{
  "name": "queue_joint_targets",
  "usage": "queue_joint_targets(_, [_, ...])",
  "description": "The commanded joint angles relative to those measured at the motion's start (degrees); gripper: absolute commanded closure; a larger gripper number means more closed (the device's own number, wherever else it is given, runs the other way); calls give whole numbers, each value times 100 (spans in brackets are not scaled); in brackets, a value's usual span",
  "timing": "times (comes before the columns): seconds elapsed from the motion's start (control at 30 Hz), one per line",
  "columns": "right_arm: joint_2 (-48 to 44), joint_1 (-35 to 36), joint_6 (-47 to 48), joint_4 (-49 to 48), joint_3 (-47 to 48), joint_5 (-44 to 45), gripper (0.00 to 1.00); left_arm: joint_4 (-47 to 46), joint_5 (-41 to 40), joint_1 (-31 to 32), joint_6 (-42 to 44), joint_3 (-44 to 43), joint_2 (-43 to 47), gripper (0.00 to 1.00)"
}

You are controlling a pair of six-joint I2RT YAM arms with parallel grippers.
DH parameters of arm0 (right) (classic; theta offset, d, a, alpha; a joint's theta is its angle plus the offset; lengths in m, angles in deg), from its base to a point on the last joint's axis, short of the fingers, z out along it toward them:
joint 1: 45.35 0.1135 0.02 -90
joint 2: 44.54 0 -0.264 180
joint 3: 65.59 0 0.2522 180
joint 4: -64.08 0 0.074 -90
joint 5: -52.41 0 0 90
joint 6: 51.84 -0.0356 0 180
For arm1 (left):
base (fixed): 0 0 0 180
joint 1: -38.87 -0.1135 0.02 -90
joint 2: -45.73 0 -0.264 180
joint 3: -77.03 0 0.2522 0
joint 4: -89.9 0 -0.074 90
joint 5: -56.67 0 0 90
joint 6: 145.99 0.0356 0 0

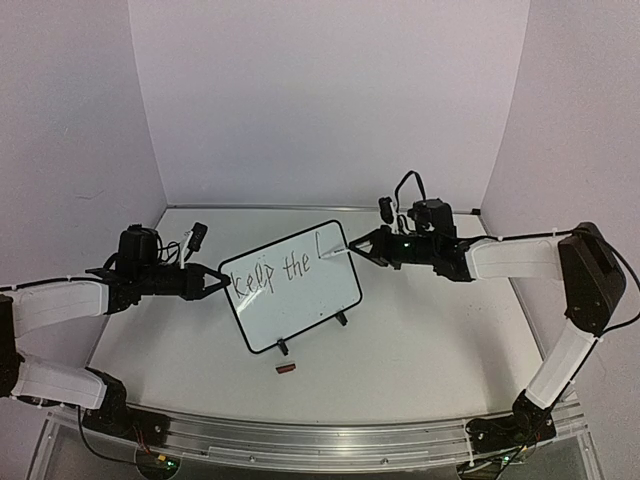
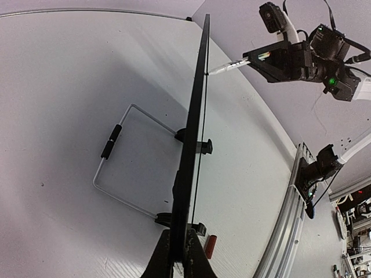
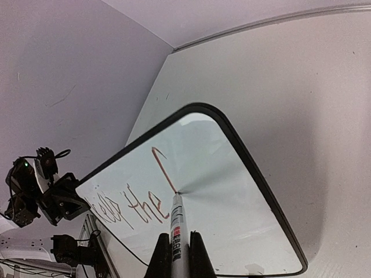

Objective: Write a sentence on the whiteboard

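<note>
The whiteboard stands tilted on its two black feet at the table's middle. The sentence reads "keep the" plus one fresh hooked stroke; it also shows in the right wrist view. My left gripper is shut on the whiteboard's left edge, seen edge-on in the left wrist view. My right gripper is shut on a white marker, its tip touching the board at the bottom of the new stroke.
A small red eraser lies on the table in front of the board, also in the left wrist view. The board's wire stand reaches out behind it. Walls close the table's back and sides.
</note>
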Motion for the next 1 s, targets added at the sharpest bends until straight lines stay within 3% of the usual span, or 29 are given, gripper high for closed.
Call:
queue_joint_targets(0.0, [-116, 7, -146, -162, -346, 98, 100, 55, -394, -44, 319, -212, -7, 100])
queue_joint_targets(0.97, [-338, 203, -556, -878, -288, -17, 100, 62, -397, -44, 311, -214, -15, 100])
